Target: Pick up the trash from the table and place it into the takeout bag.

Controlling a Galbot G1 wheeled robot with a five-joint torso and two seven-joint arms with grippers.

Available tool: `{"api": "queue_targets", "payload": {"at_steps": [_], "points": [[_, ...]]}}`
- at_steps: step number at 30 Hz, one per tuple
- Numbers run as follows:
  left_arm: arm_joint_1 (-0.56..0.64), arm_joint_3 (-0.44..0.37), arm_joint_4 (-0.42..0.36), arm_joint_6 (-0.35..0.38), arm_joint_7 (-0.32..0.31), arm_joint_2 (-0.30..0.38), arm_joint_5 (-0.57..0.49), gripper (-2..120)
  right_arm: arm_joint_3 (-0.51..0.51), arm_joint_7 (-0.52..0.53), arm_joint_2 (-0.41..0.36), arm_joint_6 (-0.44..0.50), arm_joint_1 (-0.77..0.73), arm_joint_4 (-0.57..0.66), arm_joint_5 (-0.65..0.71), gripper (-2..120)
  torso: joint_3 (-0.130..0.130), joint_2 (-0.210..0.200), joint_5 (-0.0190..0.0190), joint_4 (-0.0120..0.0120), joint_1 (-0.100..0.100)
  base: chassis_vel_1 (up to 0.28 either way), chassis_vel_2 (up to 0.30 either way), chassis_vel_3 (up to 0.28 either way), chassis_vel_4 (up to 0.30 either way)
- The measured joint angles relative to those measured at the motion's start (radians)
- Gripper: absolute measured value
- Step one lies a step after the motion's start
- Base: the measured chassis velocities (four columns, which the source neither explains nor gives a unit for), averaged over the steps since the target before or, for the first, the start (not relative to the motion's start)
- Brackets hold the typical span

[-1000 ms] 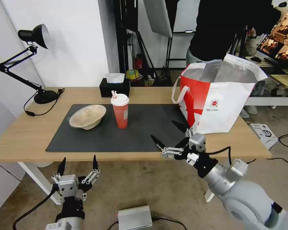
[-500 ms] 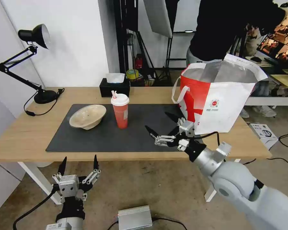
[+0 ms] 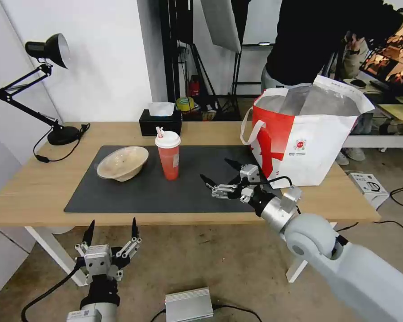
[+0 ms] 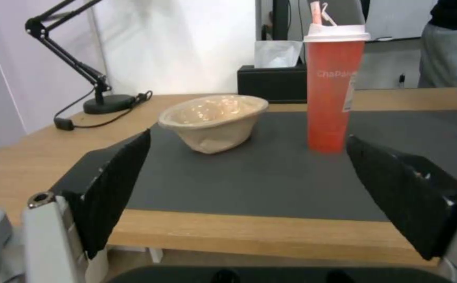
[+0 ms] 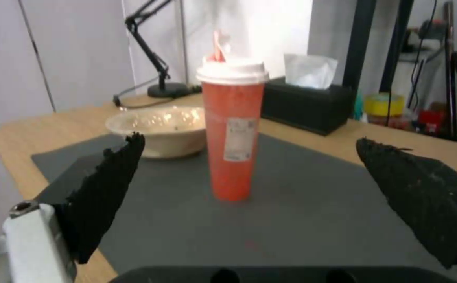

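The right gripper (image 3: pixel 220 173) hangs low over the dark grey mat (image 3: pixel 134 192), jaws spread wide and empty, aimed at the red drink cup (image 3: pixel 169 156) that stands upright near the mat's middle, with clear mat between the fingertips and the cup. To my eye the step in hand is the reach for that cup, and doing it well means coming in level, with the cup centred between the two black fingers (image 5: pixel 108 188), and closing around the mid-body rather than up at the white lid, where a squeeze could pop it or tip the tall cup toward the beige pulp bowl (image 3: pixel 122 163) sitting just beside it on the lamp side. A gentle close looks wise, since the cup wall is likely thin. The right arm stretches forward from the robot's right, its forearm low across the table (image 3: pixel 27 188) edge and its wrist pointing toward the cup. The takeout bag (image 3: pixel 304 138) stands open at the table's right end, close behind that arm, so the carry should be short. The left gripper (image 3: pixel 109 232) sits parked in front of the table's front edge, fingers apart and holding nothing.
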Motion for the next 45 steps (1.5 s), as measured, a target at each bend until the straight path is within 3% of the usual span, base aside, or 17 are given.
{"api": "queue_targets", "payload": {"at_steps": [14, 23, 45], "points": [[-0.02, 0.005, 0.024, 0.0, 0.005, 0.0, 0.0, 100, -0.121, -0.026, 0.042, -0.051, 0.195, -0.121, 0.035, 100, 0.0, 0.0, 0.0, 0.0001, 0.0, 0.0, 0.0, 0.0, 0.0], [-0.032, 0.004, 0.034, -0.001, 0.003, 0.005, -0.012, 100, -0.193, 0.019, 0.054, -0.118, 0.338, -0.162, 0.099, 100, 0.0, 0.0, -0.0001, 0.0001, 0.0, 0.0, 0.0, 0.0, 0.0], [-0.027, 0.005, 0.032, -0.002, 0.001, 0.008, -0.015, 100, -0.265, -0.015, 0.105, -0.303, 0.467, -0.236, 0.148, 100, 0.0, 0.0, 0.0, 0.0001, 0.0, 0.0, 0.0, 0.0, 0.0]]}}
